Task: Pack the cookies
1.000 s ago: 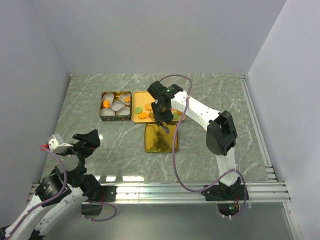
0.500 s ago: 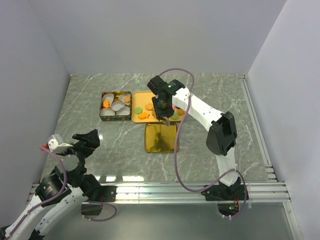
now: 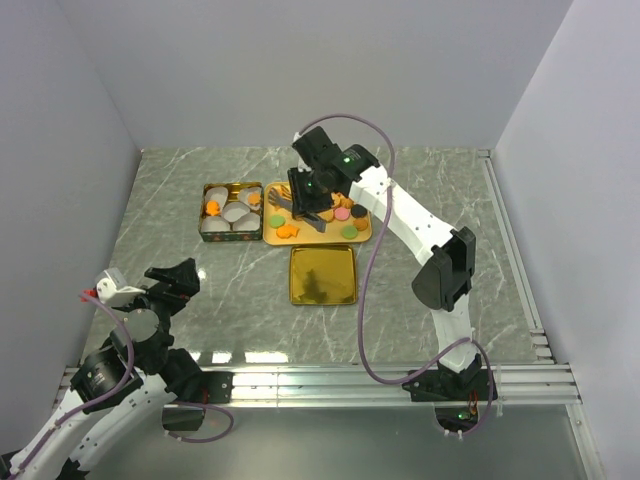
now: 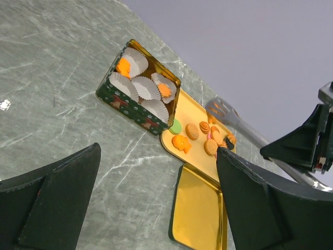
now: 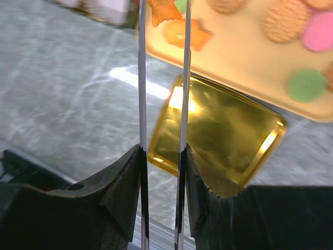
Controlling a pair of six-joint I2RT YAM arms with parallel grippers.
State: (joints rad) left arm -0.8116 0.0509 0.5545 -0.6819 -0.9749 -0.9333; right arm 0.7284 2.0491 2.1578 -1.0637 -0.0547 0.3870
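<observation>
The cookies (image 3: pixel 335 213) lie on a pale yellow tray (image 3: pixel 358 237): orange, tan, green and pink rounds and orange fish shapes. They also show in the left wrist view (image 4: pixel 193 133). My right gripper (image 3: pixel 318 203) is above the tray and is shut on a pair of metal tongs (image 5: pixel 141 94). The tongs reach left toward the green tin (image 3: pixel 208 232). An orange fish cookie (image 5: pixel 164 10) sits between the tong tips at the top edge of the right wrist view. The tin holds white paper cups, two with orange cookies (image 4: pixel 123 67). My left gripper (image 3: pixel 168 285) is open and empty, near the front left.
The tin's gold lid (image 3: pixel 322 274) lies upside down just in front of the tray, also in the left wrist view (image 4: pixel 200 213). The grey walls stand close on the left, back and right. A metal rail runs along the table's near edge.
My right gripper has moved with the tongs from above the gold lid back and left, over the tray toward the tin. The left arm has not moved.
</observation>
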